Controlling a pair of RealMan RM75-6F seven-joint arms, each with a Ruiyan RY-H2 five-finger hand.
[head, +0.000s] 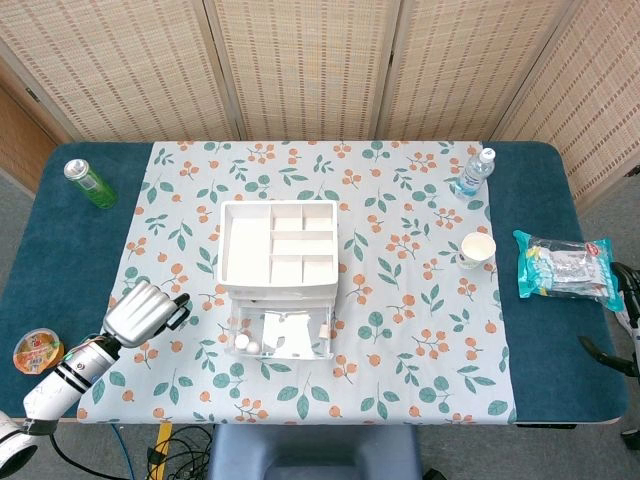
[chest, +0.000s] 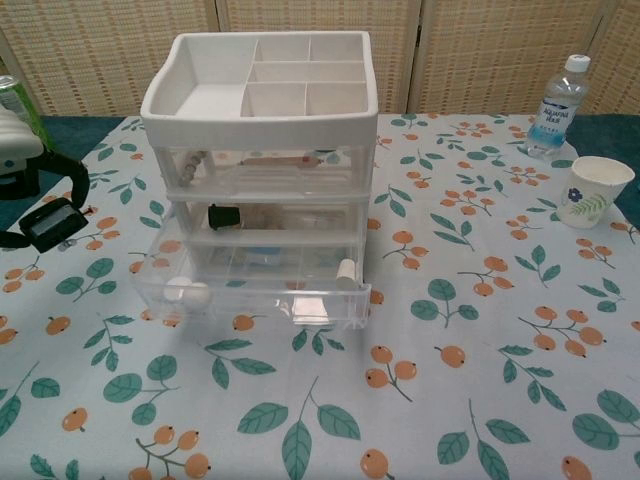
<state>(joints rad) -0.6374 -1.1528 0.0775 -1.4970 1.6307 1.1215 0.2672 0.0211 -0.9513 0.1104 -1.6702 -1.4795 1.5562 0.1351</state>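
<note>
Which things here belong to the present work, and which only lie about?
Belonging: left robot hand, drawer organizer, its pulled-out bottom drawer.
Lying about: water bottle, paper cup, green can, snack packet, jelly cup.

Water bottle (chest: 558, 106) label: print too small to read; no other legible text.

Left hand (chest: 25, 185) half cut off at chest view's edge; drawer unit's (chest: 262, 180) contents indistinct.
</note>
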